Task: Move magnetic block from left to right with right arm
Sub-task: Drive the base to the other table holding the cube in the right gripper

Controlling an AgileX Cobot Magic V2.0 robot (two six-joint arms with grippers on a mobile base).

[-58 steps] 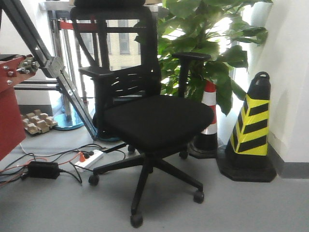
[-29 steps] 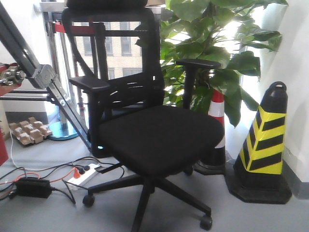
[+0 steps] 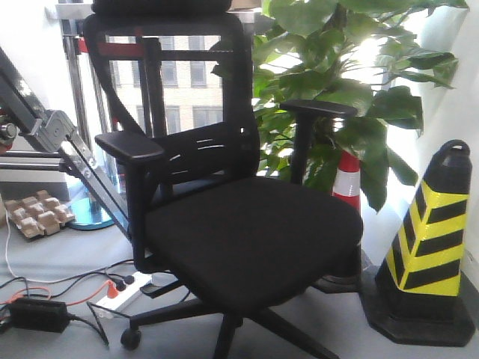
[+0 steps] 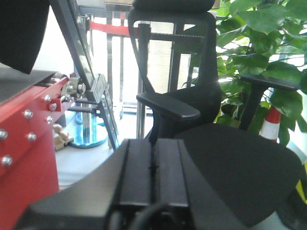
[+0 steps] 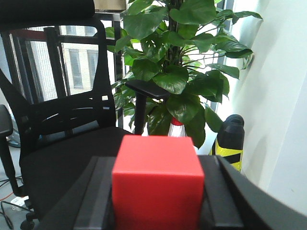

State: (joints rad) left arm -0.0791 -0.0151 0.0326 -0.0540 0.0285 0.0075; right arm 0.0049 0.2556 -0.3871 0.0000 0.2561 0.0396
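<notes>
- Magnetic block (image 5: 156, 184), a red cube, is sitting in the right gripper (image 5: 157, 191), filling the lower middle of the right wrist view.
- Its jaws are standing narrow, one black finger (image 5: 96, 196) on each side of the magnetic block. They appear to be pressing on its faces, though the contact is blurred this close.
- The cube is hanging in the air, with the black office chair (image 3: 247, 217) behind it to the left and a leafy plant (image 5: 177, 72) straight behind.
- The left gripper (image 4: 153, 167) is pointing at the chair seat, its jaws meeting along a thin seam with nothing between them.
- A red metal frame (image 4: 24, 143) is showing at the left edge of the left wrist view.
- On the floor, a yellow-and-black cone (image 3: 434, 247) is standing right of the chair, a red-and-white cone (image 3: 346, 176) is peeking out behind the seat, and a power strip (image 3: 123, 288) is lying to the left.
</notes>
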